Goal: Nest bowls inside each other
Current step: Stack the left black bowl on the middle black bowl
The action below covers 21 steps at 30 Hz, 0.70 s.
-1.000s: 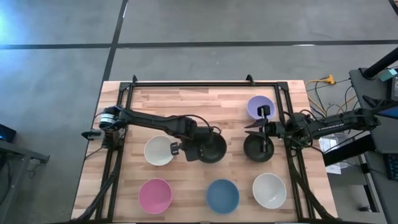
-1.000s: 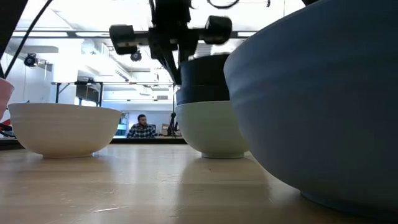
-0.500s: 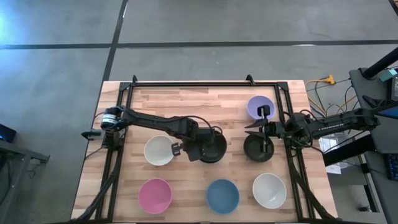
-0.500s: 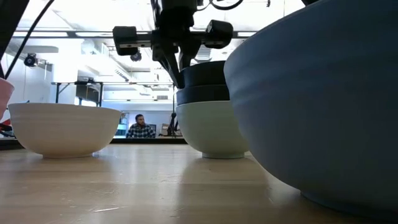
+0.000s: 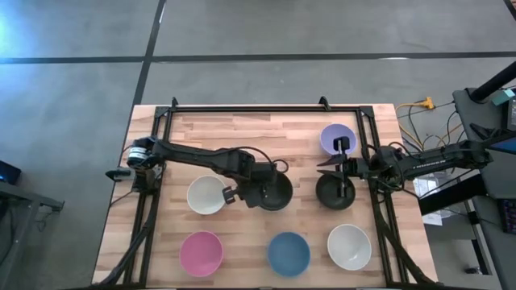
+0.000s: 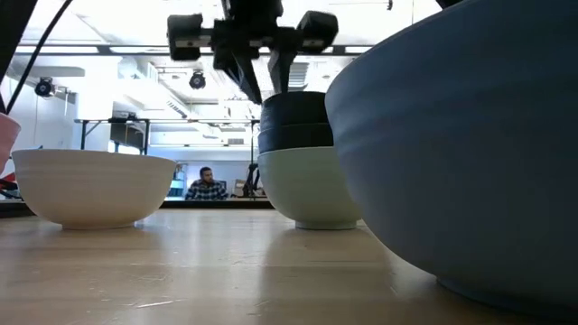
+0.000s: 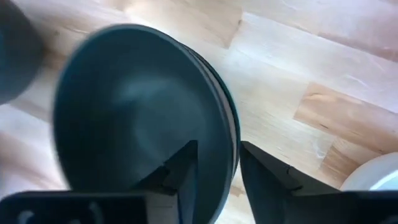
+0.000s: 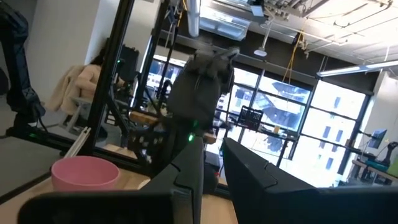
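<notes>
Two slim black jointed arms: left arm (image 5: pixel 193 155) enters from mid-left of the high view with a silver-ringed joint and blue dot at its base, loose black cables looping over its wrist. Right arm (image 5: pixel 427 157) enters from mid-right, same black build, white lettering along its link. Wrist views show flat, matte black, angular fingers (image 7: pixel 186 171).

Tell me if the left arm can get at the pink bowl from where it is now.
Probably yes. The pink bowl sits uncovered at the table's near left, with nothing between it and the left end effector, which hovers at the black stack.
</notes>
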Each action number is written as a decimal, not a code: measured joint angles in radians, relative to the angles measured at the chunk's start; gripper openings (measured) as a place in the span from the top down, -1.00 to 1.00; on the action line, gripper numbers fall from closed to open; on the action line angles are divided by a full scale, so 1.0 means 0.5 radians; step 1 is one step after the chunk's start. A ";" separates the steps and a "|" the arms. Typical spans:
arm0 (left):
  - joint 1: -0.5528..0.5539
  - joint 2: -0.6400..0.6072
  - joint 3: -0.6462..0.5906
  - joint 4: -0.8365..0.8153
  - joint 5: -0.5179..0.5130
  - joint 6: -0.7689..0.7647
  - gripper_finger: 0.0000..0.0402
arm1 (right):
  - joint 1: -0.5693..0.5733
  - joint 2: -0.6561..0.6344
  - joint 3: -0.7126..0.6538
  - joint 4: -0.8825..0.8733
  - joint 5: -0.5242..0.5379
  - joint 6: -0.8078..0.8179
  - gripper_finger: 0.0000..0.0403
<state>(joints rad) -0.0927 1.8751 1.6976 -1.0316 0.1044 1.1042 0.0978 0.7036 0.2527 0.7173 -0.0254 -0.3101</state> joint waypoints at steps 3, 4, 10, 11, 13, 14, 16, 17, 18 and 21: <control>0.000 -0.039 0.040 0.005 -0.020 -0.041 0.42 | 0.000 0.000 0.000 -0.009 0.000 0.005 0.72; 0.000 -0.052 0.047 0.017 -0.021 -0.071 0.42 | 0.000 0.000 0.000 -0.009 0.000 0.005 0.72; -0.022 -0.075 -0.005 0.057 -0.026 -0.140 0.66 | 0.000 0.000 0.000 -0.023 0.000 0.006 0.72; -0.024 -0.074 -0.019 0.059 -0.026 -0.140 0.74 | 0.000 0.000 0.000 -0.023 0.000 0.006 0.72; -0.026 -0.069 -0.040 0.054 -0.026 -0.142 0.89 | 0.000 0.000 0.000 -0.023 0.000 0.006 0.72; -0.025 -0.068 -0.044 0.055 -0.026 -0.148 0.95 | 0.000 0.000 0.000 -0.024 0.000 0.006 0.72; -0.024 -0.068 -0.050 0.076 -0.026 -0.154 0.97 | 0.000 0.000 0.000 -0.024 0.000 0.006 0.72; -0.023 -0.068 -0.057 0.096 -0.027 -0.154 0.95 | 0.000 0.000 0.000 -0.024 0.000 0.006 0.72; -0.023 -0.068 -0.064 0.113 -0.024 -0.155 0.95 | 0.000 0.000 0.000 -0.024 0.000 0.006 0.72; -0.024 -0.065 -0.081 0.120 0.036 -0.155 0.94 | 0.000 0.000 0.000 -0.024 0.000 0.006 0.72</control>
<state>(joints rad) -0.1045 1.8423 1.6571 -0.9714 0.1224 1.0265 0.0978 0.7036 0.2527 0.7055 -0.0254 -0.3069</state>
